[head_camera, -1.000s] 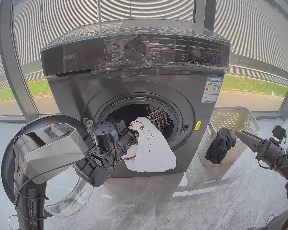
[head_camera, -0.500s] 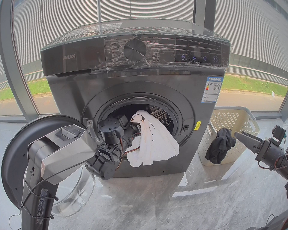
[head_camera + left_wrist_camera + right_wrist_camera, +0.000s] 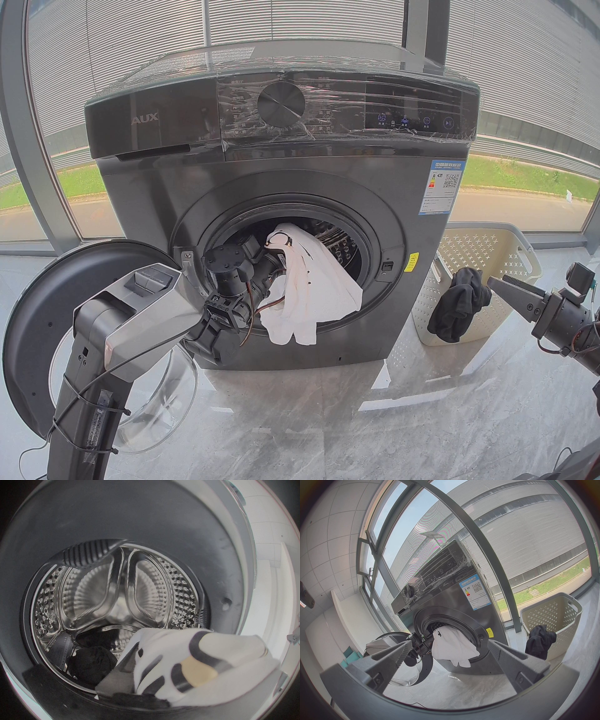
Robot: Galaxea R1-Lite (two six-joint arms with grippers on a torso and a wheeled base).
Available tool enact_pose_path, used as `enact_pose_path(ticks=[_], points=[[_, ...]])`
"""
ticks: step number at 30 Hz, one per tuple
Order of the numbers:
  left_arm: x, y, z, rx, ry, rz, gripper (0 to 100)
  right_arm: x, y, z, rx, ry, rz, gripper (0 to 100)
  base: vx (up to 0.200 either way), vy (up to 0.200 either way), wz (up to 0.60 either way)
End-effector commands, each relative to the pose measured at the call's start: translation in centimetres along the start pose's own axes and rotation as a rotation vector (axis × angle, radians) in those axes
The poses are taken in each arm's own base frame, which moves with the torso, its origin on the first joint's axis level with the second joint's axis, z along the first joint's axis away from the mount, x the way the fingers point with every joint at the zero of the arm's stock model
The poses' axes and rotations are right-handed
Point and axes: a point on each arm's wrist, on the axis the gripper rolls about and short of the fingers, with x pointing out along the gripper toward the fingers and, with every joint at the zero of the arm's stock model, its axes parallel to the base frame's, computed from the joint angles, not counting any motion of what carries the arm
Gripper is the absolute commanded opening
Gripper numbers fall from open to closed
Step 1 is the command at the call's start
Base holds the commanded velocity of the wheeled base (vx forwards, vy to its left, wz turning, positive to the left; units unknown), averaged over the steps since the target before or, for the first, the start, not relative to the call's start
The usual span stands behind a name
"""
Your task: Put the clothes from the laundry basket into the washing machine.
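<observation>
Shirt [image 3: 312,294], white, pinched in left gripper [image 3: 275,253] at washing machine [image 3: 281,169] door mouth, most of it hanging outside over lower rim. Risk: release now, cloth slides out onto floor [image 3: 375,425]. Right gripper [image 3: 500,284] spread, near laundry basket [image 3: 494,244], black garment [image 3: 459,303] draped over its rim.

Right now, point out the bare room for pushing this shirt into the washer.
Free: the drum up high and at the back, above the dark clothes on its bottom, and the upper right of the opening. Crowded: its lower rim, where the white shirt drapes out, and its left side, taken by the left arm.
</observation>
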Motion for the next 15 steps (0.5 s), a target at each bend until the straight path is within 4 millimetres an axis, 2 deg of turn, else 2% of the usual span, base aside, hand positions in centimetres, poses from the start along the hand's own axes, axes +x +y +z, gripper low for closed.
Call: enact_pose_path(ticks=[1, 13, 15], points=[[0.6, 0.7, -0.4, 0.001, -0.017, 0.003, 0, 0.1, 0.0, 0.0, 0.001, 0.003, 0.0, 100, 0.0, 0.0, 0.0], [3.2, -0.3, 1.8, -0.003, -0.169, -0.055, 0, 0.1, -0.1, -0.2, -0.002, 0.01, -0.001, 100, 0.0, 0.0, 0.0], [3.3, -0.2, 1.5, -0.003, -0.17, -0.056, 0, 0.1, -0.1, -0.1, -0.002, 0.008, -0.004, 100, 0.0, 0.0, 0.0]])
